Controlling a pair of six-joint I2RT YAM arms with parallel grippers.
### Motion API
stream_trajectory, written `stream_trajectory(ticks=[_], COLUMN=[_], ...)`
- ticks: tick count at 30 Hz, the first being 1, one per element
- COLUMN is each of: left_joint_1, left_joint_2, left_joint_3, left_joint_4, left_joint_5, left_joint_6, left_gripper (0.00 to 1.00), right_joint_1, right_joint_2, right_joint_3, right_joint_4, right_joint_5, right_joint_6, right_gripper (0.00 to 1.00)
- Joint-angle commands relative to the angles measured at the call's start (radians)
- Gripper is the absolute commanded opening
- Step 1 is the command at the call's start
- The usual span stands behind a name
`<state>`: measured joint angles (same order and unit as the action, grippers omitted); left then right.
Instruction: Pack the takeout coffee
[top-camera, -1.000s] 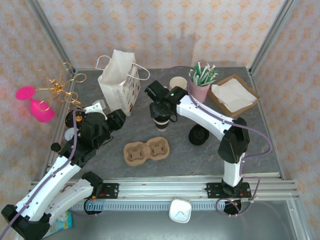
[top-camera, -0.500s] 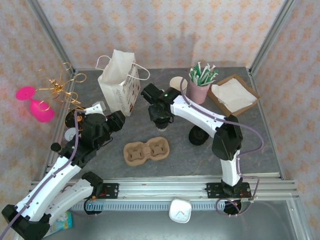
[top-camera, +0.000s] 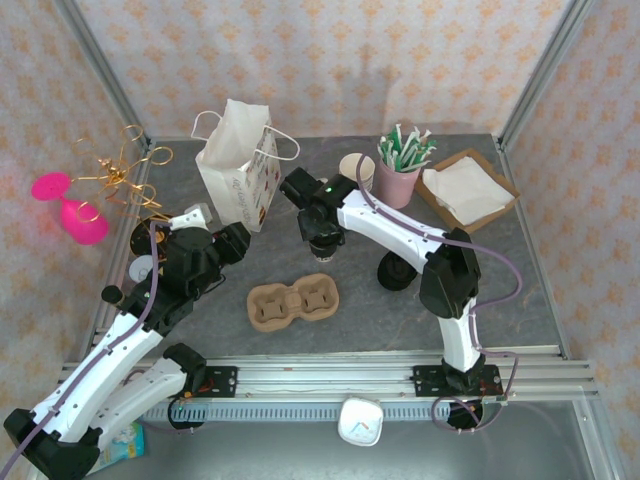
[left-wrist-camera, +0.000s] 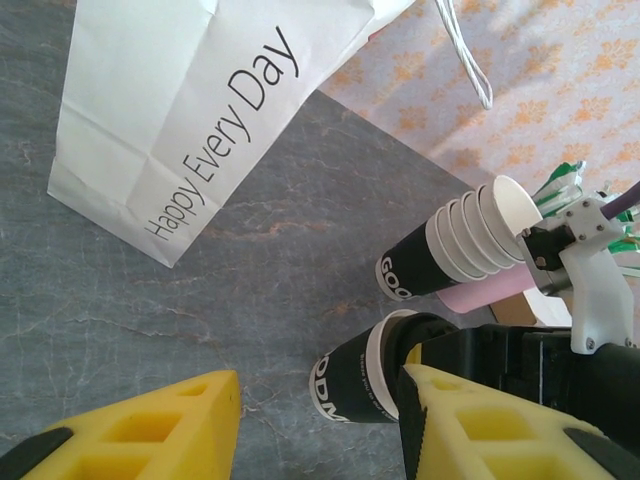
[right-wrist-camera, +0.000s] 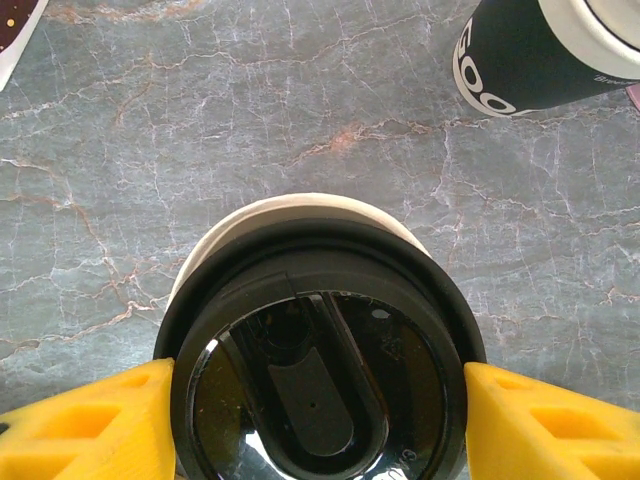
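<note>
Right pincer (right-wrist-camera: 320, 390): closed on the coffee cup (right-wrist-camera: 312, 300) at lid level, with one yellow finger pressed to each side of the black lid. In the overhead view the cup stands under that pincer near the middle of the table (top-camera: 500, 290). It is between the paper bag (top-camera: 238, 175) and the cardboard carrier (top-camera: 293, 301), apart from both. Whether its base rests on the table or is clear of it cannot be told.

Left pincer (left-wrist-camera: 318, 400): spread, with nothing between the fingers. It is aimed from the left toward the cup and the bag and touches neither.

Carrier: both wells empty, lying loose on the table with nothing bracing it. The bag stands upright on its own. A stack of spare cups (top-camera: 355, 167) stands just behind the right arm.

Risks, as judged from this position:
- The hold is on the lid rim, not the cup wall. Too hard a squeeze could pop the lid; too light a hold could let the cup drop away beneath it.
- A tilt during transfer could leak through the sip hole.
- The carrier is light and unheld – an off-centre descent would likely push it aside or catch a well edge and tip the cup.
- A backward swing of the right arm could knock the spare cups
</note>
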<state>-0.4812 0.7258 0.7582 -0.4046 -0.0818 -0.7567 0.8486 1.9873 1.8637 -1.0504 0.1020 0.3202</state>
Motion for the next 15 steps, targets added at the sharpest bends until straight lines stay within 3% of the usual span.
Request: stream_trajectory(ticks=[1, 15], left_joint_1=[0.009, 0.009], left_joint_2=[-0.014, -0.014], left_joint_3=[-0.004, -0.008], left_joint_4=[-0.016, -0.019], left_joint_5=[-0.03, -0.044], left_joint_6=[0.028, 0.03], left_gripper=[0.46, 0.47], right_joint_1=[0.007, -0.015], right_joint_2=[0.011, 0.008], right_joint_3=[0.009, -0.041], right_joint_4=[-0.004, 0.03], right_joint_5=[0.026, -0.038], right_joint_6=[-0.009, 0.005], right_gripper=[0.66, 0.67])
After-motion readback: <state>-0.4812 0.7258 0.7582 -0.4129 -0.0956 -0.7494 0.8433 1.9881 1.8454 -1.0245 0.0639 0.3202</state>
